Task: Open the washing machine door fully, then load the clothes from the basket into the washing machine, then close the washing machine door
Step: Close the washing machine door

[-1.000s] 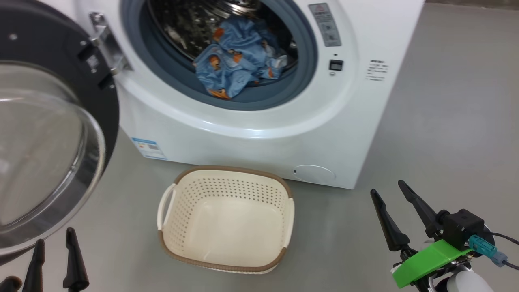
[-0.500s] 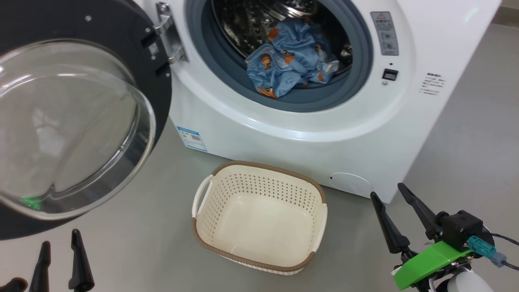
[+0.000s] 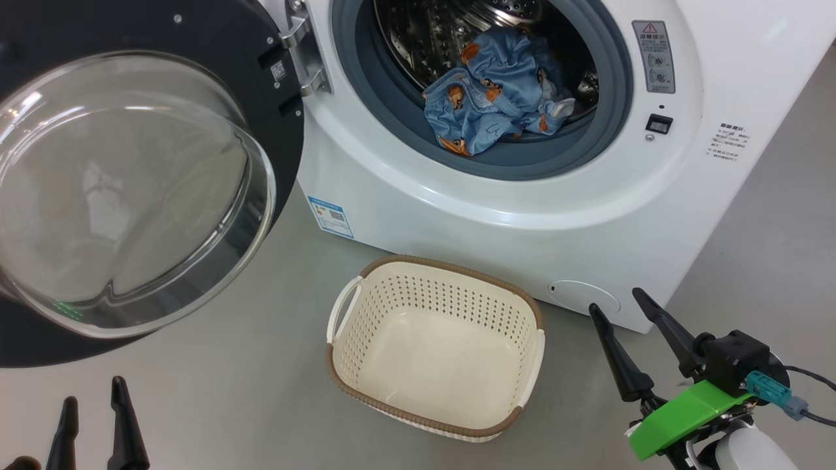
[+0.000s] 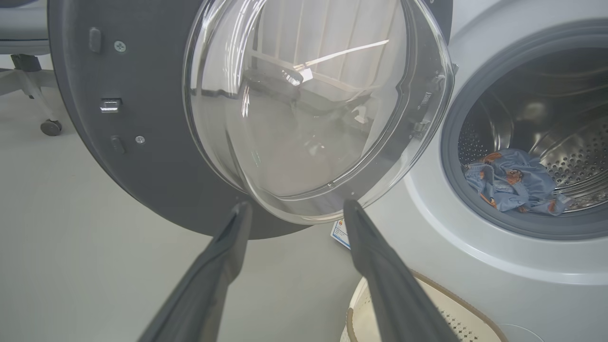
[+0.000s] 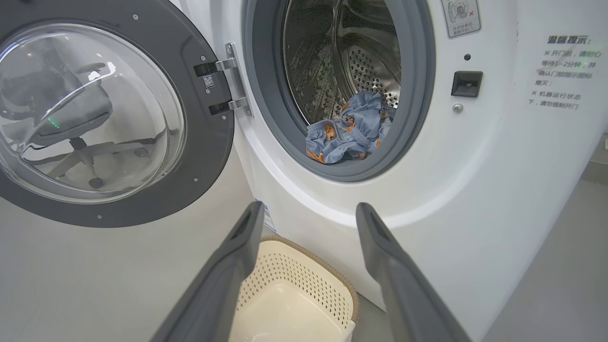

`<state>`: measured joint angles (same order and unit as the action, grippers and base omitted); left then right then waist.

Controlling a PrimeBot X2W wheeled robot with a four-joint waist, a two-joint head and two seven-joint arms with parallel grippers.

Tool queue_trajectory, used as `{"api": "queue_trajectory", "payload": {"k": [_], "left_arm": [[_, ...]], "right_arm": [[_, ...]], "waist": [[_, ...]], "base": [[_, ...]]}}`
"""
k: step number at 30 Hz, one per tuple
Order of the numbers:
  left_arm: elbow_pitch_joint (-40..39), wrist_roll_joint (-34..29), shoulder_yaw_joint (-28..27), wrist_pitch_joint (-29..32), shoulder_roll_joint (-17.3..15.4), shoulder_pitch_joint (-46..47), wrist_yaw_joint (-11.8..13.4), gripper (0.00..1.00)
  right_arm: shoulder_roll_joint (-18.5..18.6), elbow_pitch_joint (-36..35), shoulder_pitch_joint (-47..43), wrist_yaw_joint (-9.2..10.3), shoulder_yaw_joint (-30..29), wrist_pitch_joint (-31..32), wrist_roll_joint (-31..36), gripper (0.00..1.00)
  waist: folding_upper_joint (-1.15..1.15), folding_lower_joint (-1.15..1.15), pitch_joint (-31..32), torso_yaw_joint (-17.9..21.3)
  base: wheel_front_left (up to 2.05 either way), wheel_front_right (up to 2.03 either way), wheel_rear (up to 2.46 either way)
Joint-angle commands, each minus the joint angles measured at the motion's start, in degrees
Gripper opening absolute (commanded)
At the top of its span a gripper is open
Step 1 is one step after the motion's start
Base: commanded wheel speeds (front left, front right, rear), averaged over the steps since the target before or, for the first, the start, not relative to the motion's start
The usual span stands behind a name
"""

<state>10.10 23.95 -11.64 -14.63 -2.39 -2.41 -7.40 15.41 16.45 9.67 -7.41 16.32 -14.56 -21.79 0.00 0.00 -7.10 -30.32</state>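
Left gripper [image 3: 93,390], low at the left of the head view: two dark fingers spread wide, holding nothing. Just beyond and above its fingertips hangs the washing machine door [image 3: 124,189], swung out to the robot's left, with its glass bowl bulging toward the camera. In the left wrist view the fingertips sit right under the bowl's lower edge. They look slightly apart from it, though contact cannot be ruled out from this angle.

The hinge [image 3: 304,55] holds the door's right edge against the washing machine [image 3: 496,215], so the free, latching edge lies further left, past the left gripper.

Right gripper [image 3: 615,301], low at the right: equally spread and empty, pointing toward the machine's lower right corner, well apart from the door.

Between the two grippers, on the floor just in front of the machine, stands the basket [image 3: 450,264] with nothing in it. The clothes [image 3: 496,104], blue fabric with orange prints, lie bunched in the drum, their front fold resting on the grey seal [image 3: 522,166].

Loading appears finished, so closing the door is what remains. The left arm is clearly the nearer one. The door would need pushing from its left side, sweeping rightward about the hinge.
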Motion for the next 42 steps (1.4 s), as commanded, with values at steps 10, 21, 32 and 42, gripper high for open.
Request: {"api": "queue_trajectory", "payload": {"k": [10, 21, 32, 42], "left_arm": [[-3.44, 0.41, -2.76, -0.37, -0.76, 0.85, -0.09, 0.96], [-12.05, 6.05, -9.41, -0.37, -5.73, 5.75, -0.09, 0.0], [-6.8, 27.48, -14.05, -0.36, -22.06, 18.85, -0.09, 0.0], [17.62, 46.27, -17.47, 6.84, -35.73, 35.97, -0.09, 0.0]], "right_arm": [[0.45, -1.19, 0.81, -0.08, 1.47, -0.44, -0.76, 1.0], [0.06, -1.94, 0.2, -0.08, 0.25, -0.44, -0.24, 1.0], [0.31, -2.65, -0.89, -0.08, -1.67, -0.44, 0.5, 1.0], [1.48, -3.18, 0.76, -0.08, -1.25, -0.44, 0.86, 1.0]], "waist": [[0.0, 0.0, 0.15, 0.07], [0.0, 0.0, -0.99, 0.52], [0.0, 0.0, -2.71, -0.1], [0.0, 0.0, -5.34, 1.71]], "base": [[0.0, 0.0, 0.0], [0.0, 0.0, 0.0], [0.0, 0.0, 0.0], [0.0, 0.0, 0.0]]}}
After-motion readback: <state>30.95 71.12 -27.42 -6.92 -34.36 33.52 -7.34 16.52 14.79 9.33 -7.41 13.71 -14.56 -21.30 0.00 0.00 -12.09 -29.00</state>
